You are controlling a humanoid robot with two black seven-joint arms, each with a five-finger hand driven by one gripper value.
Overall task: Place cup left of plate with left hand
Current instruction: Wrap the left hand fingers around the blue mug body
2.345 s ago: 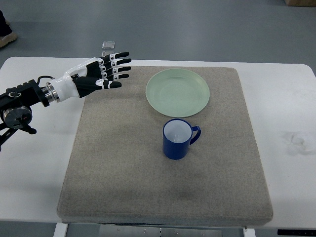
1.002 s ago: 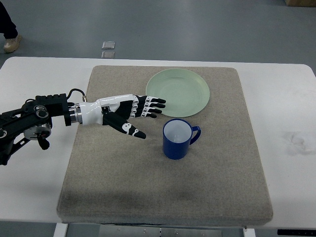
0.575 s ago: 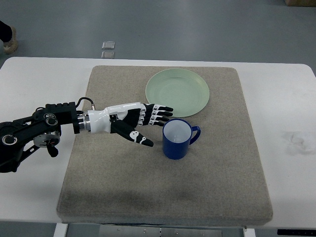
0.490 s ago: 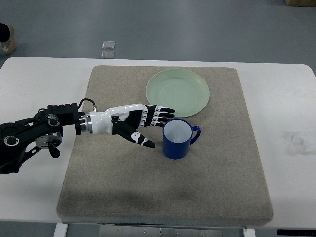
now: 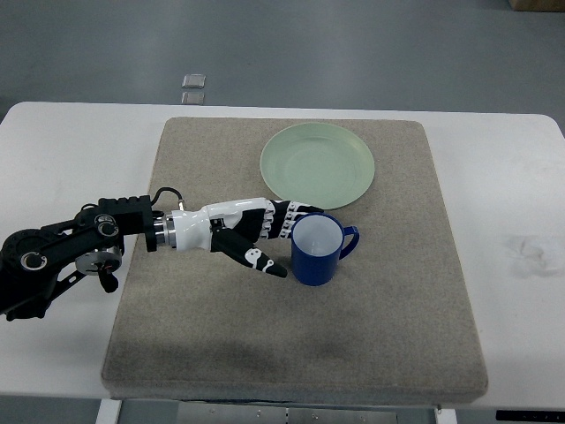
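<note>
**Left hand opens around the cup to grasp it**

The blue cup (image 5: 317,250) stands upright near the middle of the tabletop (image 5: 71,150), on the grey mat (image 5: 291,336), just toward the near edge from the green plate (image 5: 317,165). The left hand (image 5: 252,234) reaches from the left edge with its fingers (image 5: 296,215) spread apart, thumb low, bracketing the cup's left wall, apparently so they can close around it. Its handle points right, clear of the grasp.

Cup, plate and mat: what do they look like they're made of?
Cup: probably glazed ceramic, glossy blue outside, white inside. Plate: pale green, smooth with a soft sheen, ceramic or melamine; can't tell which. Mat: grey-brown, matte and fuzzy, likely felt or similar fabric. The left hand is open beside the cup.
</note>
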